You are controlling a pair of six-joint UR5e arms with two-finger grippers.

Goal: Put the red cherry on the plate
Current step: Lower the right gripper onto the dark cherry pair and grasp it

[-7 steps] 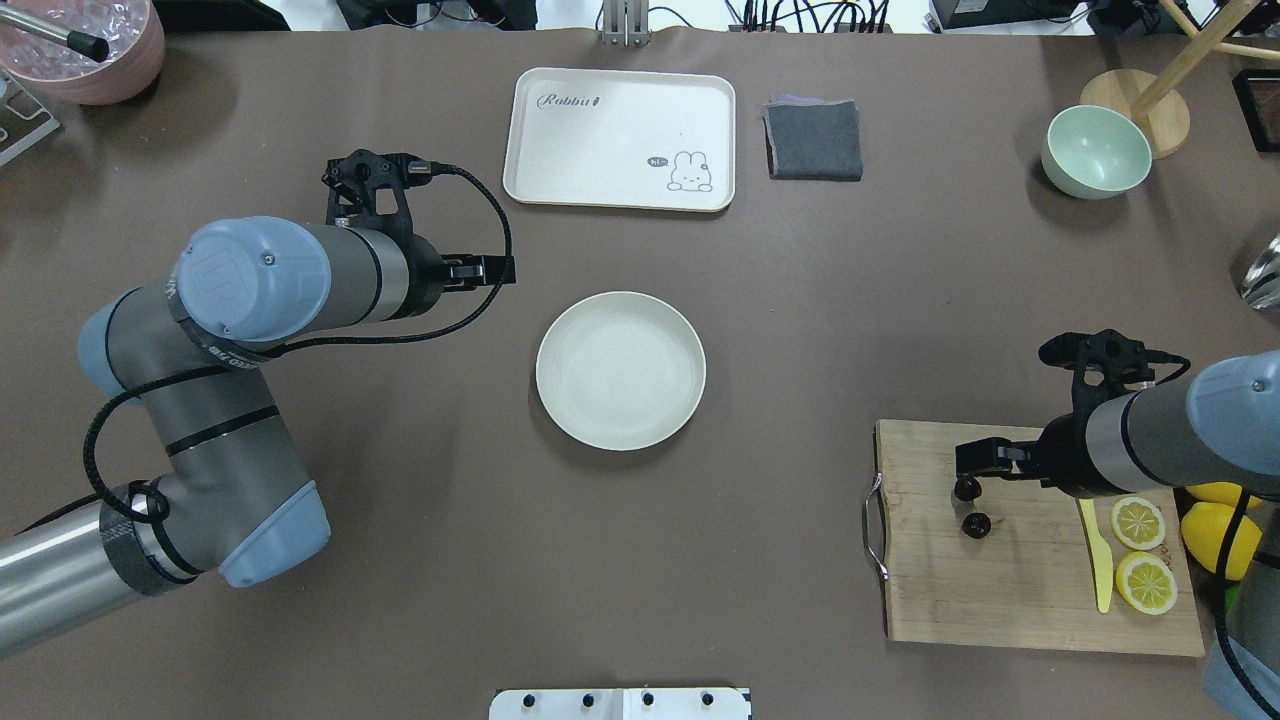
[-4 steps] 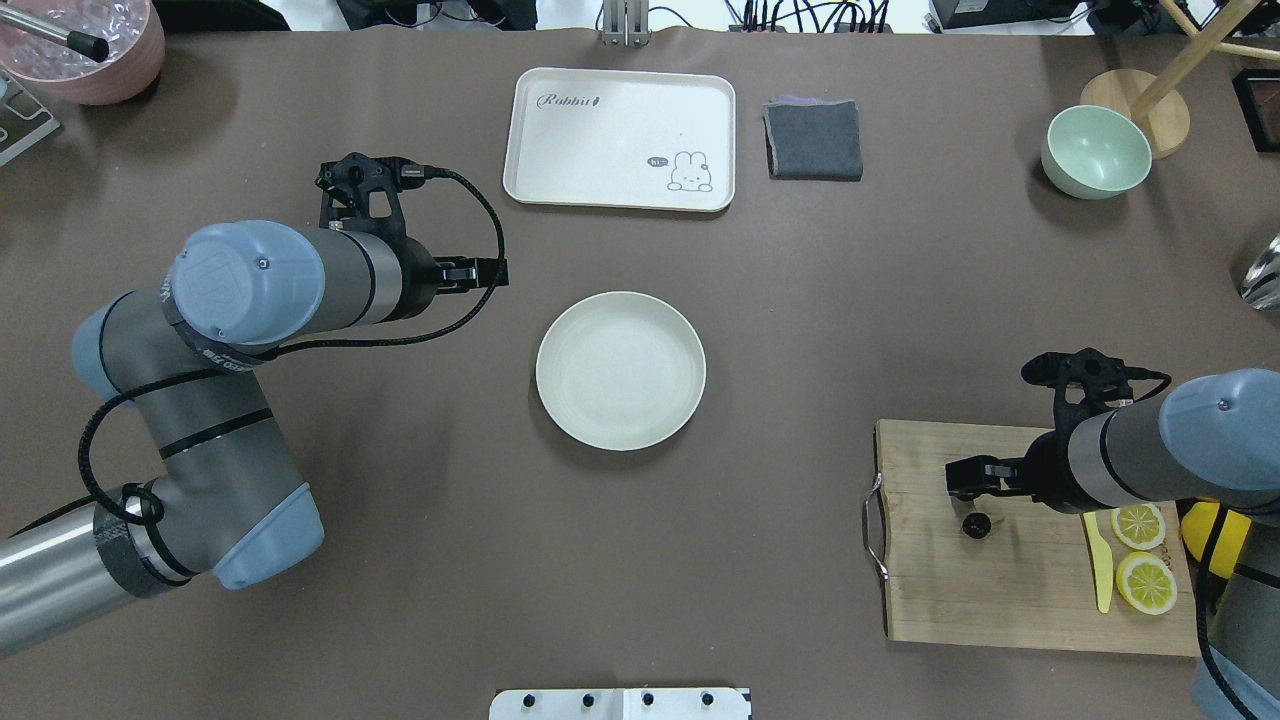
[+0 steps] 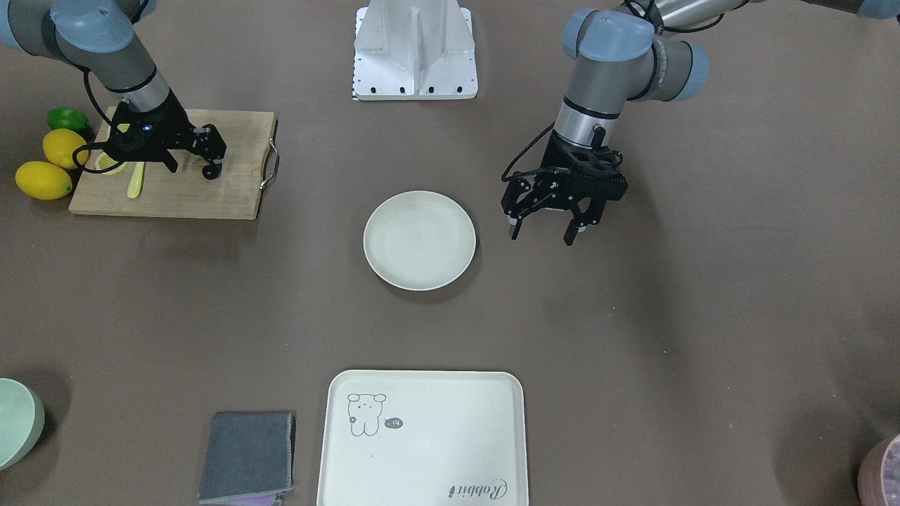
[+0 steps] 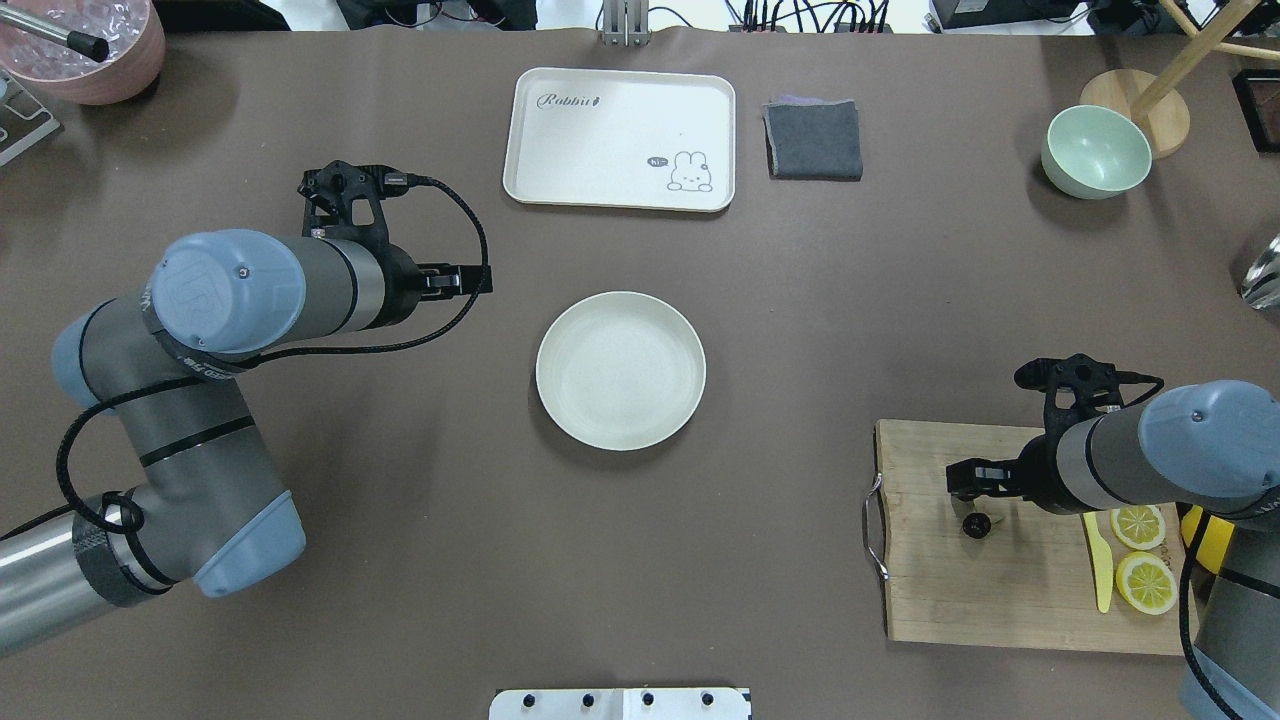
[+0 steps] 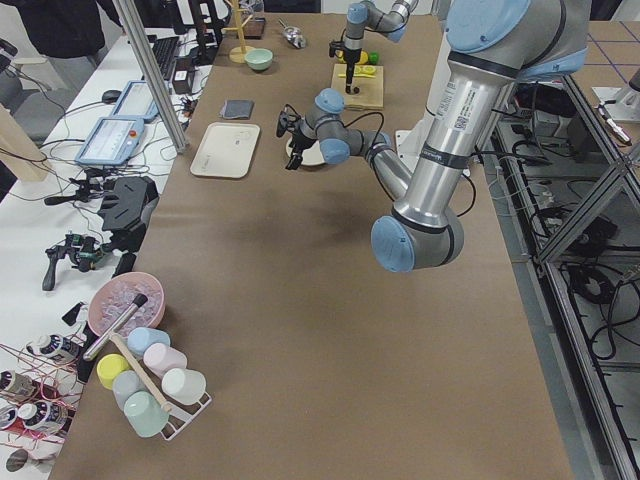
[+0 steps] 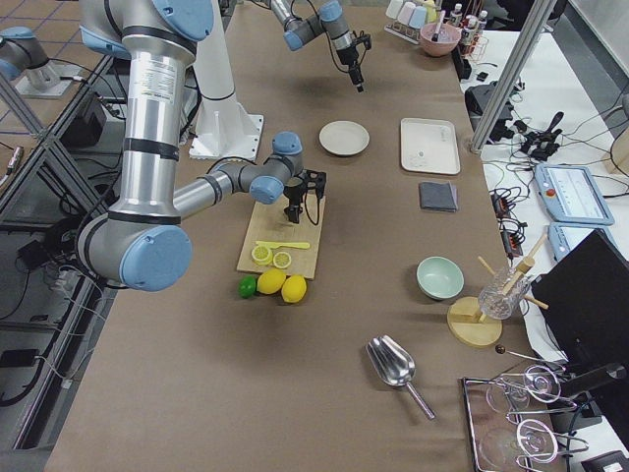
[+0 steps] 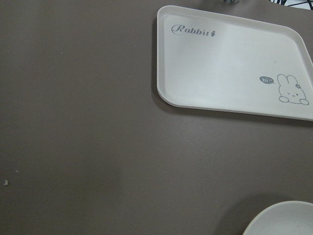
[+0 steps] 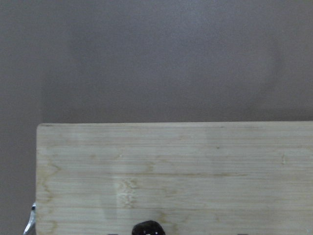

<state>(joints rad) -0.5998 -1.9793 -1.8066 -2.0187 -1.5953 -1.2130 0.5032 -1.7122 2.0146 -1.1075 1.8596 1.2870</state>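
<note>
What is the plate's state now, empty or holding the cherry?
Empty. The plate shows only bare cream surface; the red cherry lies on the cutting board by the right gripper.

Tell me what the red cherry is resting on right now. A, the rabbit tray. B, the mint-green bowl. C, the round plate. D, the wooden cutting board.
D: the red cherry lies on the wooden cutting board, while the plate holds nothing.
</note>
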